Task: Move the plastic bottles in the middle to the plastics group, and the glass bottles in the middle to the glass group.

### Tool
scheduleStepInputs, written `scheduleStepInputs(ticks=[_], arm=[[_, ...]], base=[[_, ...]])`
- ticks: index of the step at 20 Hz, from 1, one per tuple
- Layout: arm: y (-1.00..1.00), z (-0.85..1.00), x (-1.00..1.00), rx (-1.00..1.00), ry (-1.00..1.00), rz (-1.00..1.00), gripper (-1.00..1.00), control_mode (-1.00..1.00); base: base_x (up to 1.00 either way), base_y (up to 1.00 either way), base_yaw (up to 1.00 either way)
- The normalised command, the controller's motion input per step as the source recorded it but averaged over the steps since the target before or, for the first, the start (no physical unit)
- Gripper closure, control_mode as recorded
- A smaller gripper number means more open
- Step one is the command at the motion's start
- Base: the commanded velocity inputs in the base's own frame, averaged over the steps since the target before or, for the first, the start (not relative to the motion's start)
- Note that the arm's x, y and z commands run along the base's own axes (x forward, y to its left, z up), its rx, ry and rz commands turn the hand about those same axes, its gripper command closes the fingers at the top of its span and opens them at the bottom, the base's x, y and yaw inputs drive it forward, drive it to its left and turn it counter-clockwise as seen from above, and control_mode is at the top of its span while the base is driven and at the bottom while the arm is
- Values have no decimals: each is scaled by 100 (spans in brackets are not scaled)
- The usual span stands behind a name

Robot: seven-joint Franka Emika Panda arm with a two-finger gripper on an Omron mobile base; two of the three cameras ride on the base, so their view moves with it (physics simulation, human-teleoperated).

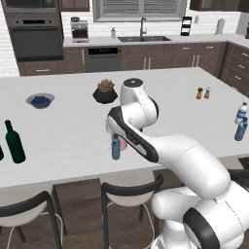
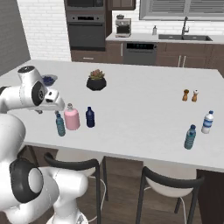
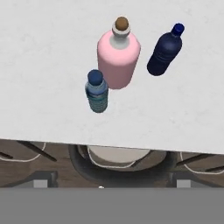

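Three middle bottles stand upright near the counter's (image 2: pixel 131 113) front edge, left of centre in the right base view: teal bottle (image 3: pixel 97 91) just beside the pink glass bottle (image 3: pixel 118 57), navy bottle (image 3: pixel 165 50) a little apart. Gripper is spread wide and empty, hovering above them; fingertips in sight. Plastics look light, smooth and tippy, so grip mid-body; the pink one is likely heavier, fragile and wide, so take it at the neck.

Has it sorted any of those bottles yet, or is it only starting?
Nothing looks sorted yet. The teal bottle, pink bottle and navy bottle stand together mid-counter. Nothing is in hand. All three remain: the small two go to the water bottles on the right, the pink one to the green bottle on the left.
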Motion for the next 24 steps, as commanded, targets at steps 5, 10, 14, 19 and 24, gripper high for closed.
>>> scheduleStepInputs(ticks=[5, 10, 14, 19, 24], arm=[[18, -40, 32, 16, 0, -9, -100, -100], [5, -20, 50, -4, 9, -7, -100, -100], [0, -15, 52, -5, 12, -1, -100, -100], [13, -18, 48, 0, 6, 0, -100, -100], [19, -25, 26, 0, 0, 0, -100, -100]], base=[[0, 0, 0], [0, 0, 0], [0, 0, 0], [0, 0, 0], [0, 0, 0]])
